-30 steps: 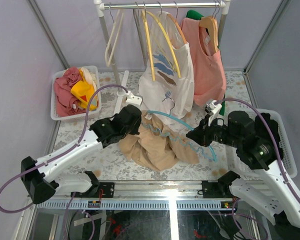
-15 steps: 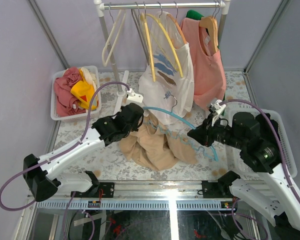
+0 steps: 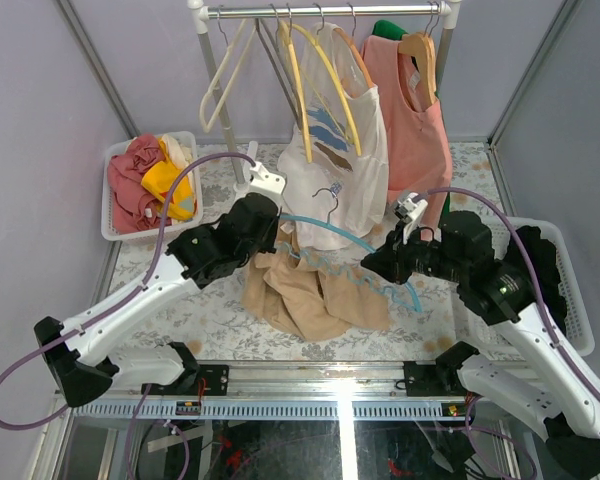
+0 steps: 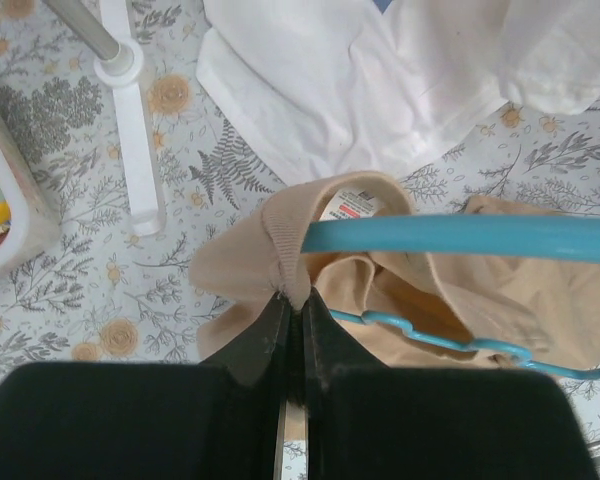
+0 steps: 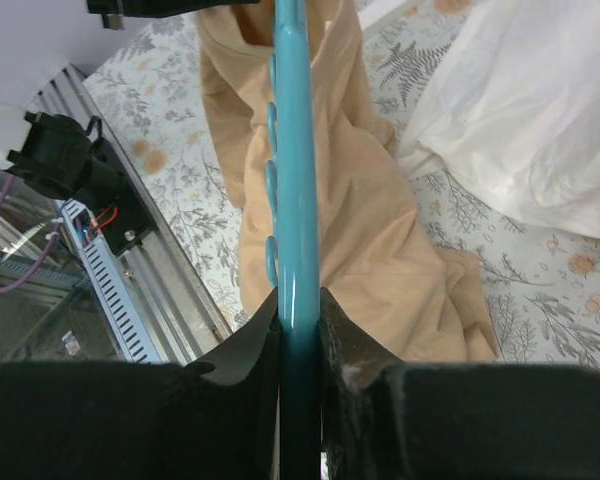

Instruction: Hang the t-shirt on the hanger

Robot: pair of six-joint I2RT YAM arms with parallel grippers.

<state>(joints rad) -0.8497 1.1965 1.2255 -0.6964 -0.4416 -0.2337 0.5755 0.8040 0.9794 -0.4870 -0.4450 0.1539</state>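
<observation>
Stock as we list it, every place reckoned from the garment rail (image 3: pixel 320 12).

1. T-shirt (image 3: pixel 315 290), tan: heaped on the flowered table (image 3: pixel 210 320) in front of the rail, below the white printed shirt (image 3: pixel 335 170) that hangs from it.
2. Hanger (image 3: pixel 340 235), light blue: in front of the rail, slanting above the t-shirt with its silver hook toward the rail. We see one arm's tip at the neck opening, beside the white label (image 4: pixel 352 205).
3. Left gripper (image 4: pixel 292 300): clenched on the ribbed collar, which it holds up off the heap.
4. Right gripper (image 5: pixel 300 300): clenched on the hanger's other arm, front right of the rail.
5. Salmon top (image 3: pixel 415 130): hung at the rail's right end.
6. Cream hangers (image 3: pixel 225 85): hung at its left end.
7. Basket of clothes (image 3: pixel 115 200): left of the rail's foot.
</observation>
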